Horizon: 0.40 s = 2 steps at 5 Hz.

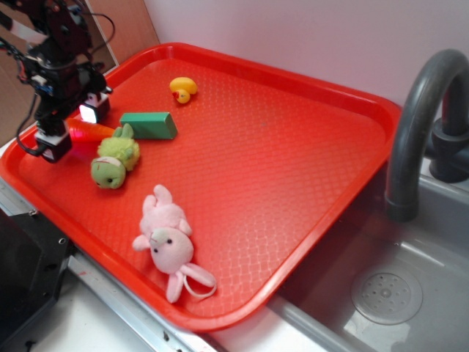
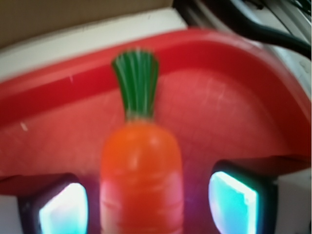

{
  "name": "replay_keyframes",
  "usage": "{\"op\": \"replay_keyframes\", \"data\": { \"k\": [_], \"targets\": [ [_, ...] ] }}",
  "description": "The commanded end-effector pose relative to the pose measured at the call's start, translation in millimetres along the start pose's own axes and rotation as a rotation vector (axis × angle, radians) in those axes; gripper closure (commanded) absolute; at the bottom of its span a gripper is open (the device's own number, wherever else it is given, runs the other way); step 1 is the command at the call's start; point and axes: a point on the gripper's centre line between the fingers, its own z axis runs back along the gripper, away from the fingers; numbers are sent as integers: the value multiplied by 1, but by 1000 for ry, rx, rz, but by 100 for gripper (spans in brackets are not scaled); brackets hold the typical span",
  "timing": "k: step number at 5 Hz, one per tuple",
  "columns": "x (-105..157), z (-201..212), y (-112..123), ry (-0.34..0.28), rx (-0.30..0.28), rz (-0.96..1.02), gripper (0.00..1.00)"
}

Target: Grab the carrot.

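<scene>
Two lit fingers (image 2: 233,199) of the end effector (image 1: 71,129) straddle the glossy, tapered orange carrot (image 2: 141,175) with gaps either side, not clamped. It lies on the pebbled red tray (image 1: 293,169) near a green wedge block (image 1: 150,125).

Pale wall (image 1: 308,37) (grey sink (image 1: 410,293) alongside)

We saw a black, blocky arm (image 1: 58,44) trailing thin black cables, its gripper (image 1: 72,125) tipped with white-edged fingers (image 1: 53,145) (their pads (image 2: 233,196) glowed cyan up close).
</scene>
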Motion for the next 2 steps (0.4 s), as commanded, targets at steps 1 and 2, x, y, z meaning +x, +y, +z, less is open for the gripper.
{"op": "replay_keyframes", "data": {
  "k": [1, 2],
  "targets": [
    [-13, -12, 17, -2, 33, -55, 55],
    [-18, -10, 19, -12, 29, -63, 100]
  ]
}}
